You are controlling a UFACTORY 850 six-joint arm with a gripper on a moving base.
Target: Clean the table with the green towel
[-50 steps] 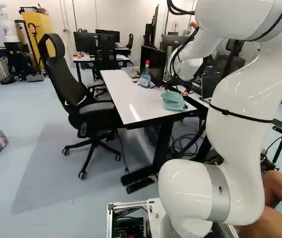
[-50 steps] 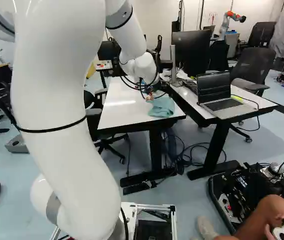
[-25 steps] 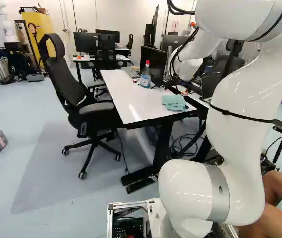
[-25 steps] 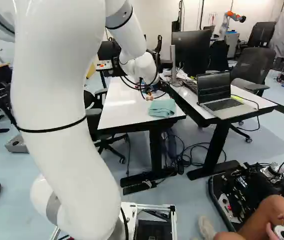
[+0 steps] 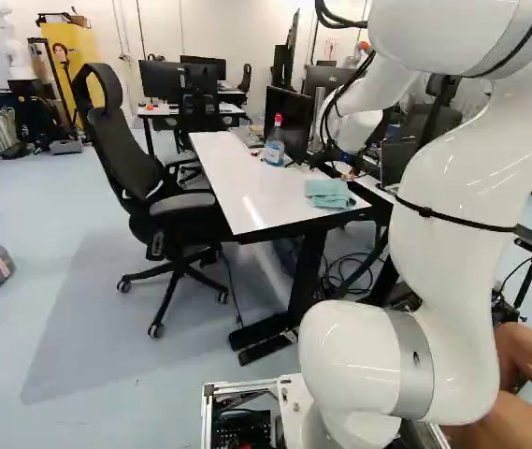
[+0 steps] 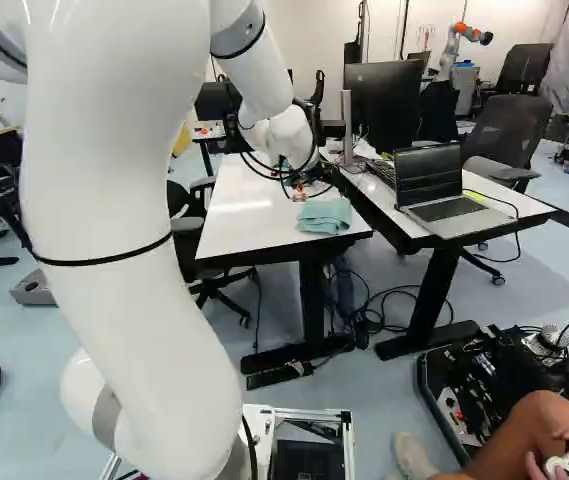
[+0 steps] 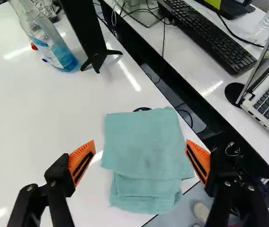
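I've got the long white table [image 6: 239, 215] ahead of my base, with a second desk [image 6: 509, 205] angled off beside it at the right of the right base view. My arm [image 6: 124, 220] reaches out over the white table, and a black office chair [image 5: 107, 159] stands along its other side. A black screen [image 5: 289, 122] stands toward the table's far part. On the second desk I see an open laptop [image 6: 442, 195] and a dark keyboard [image 7: 210, 35].

My gripper [image 6: 300, 192] hangs over the near part of the white table. In the wrist view, the gripper [image 7: 140, 145] has its two orange-padded fingers spread wide, well apart from each other, and I have hold of nothing. The green towel [image 7: 143, 146] lies folded flat under it, between the fingers as I look down, near the table's end closest to me. A clear bottle of blue liquid [image 7: 51, 42] stands farther along, near the screen.
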